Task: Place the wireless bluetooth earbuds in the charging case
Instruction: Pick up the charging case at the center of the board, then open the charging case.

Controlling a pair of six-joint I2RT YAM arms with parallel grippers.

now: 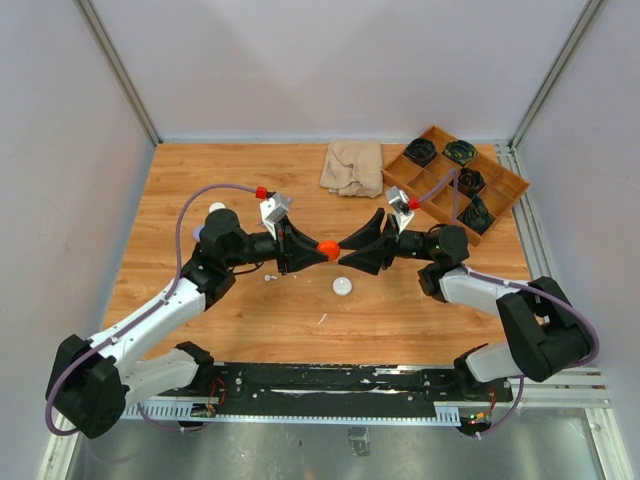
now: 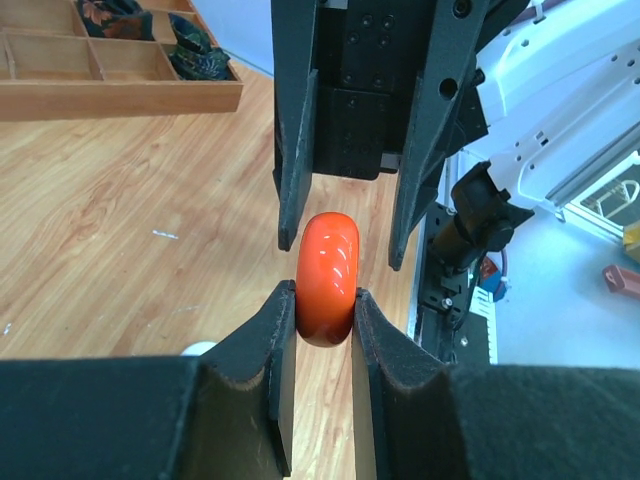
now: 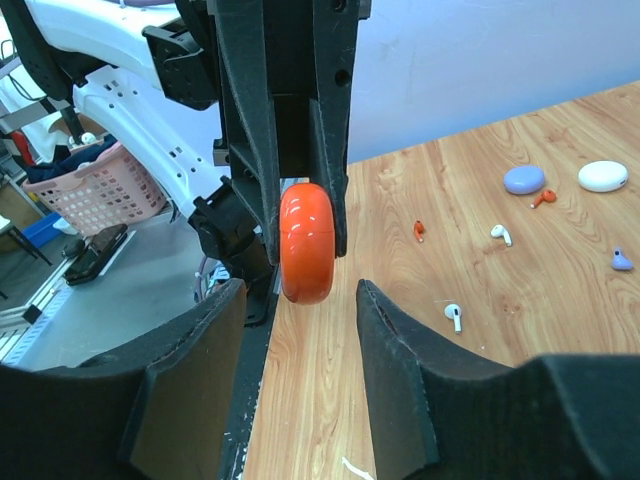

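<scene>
A wood-grain table [image 1: 420, 330] is enclosed by plain grey walls [image 1: 320, 60] and aluminium posts [image 1: 117, 70], and this setting is taken in whole only from the top camera. At the far right corner a compartmented wooden tray [image 1: 498, 190] is set, with dark items in several compartments, and a crumpled beige cloth [image 1: 350, 167] is laid just beside it on its left. The two arms are brought tip to tip over the middle of the table. The left gripper [image 2: 325, 305] is clamped on the orange charging case [image 2: 327, 265], which is held on edge above the wood. The right gripper [image 3: 300, 290] is held with its fingers apart on either side of the same case, and a gap on each side is shown in the left wrist view. A white round case [image 1: 343, 286] is seen on the table just in front of the grippers. Only in the right wrist view is the left part of the table made out clearly. There a pale purple case [image 3: 524, 179] and a second white case [image 3: 603, 176] are lying side by side. The earbuds are scattered loose on the wood near them: a white earbud [image 3: 454, 316], a second white earbud [image 3: 500, 234], an orange earbud [image 3: 419, 231], a second orange earbud [image 3: 543, 198] just beside the purple case, and a pale purple earbud [image 3: 621, 261]. A pink basket [image 3: 85, 185] is shown beyond the table edge in that view alone.
</scene>
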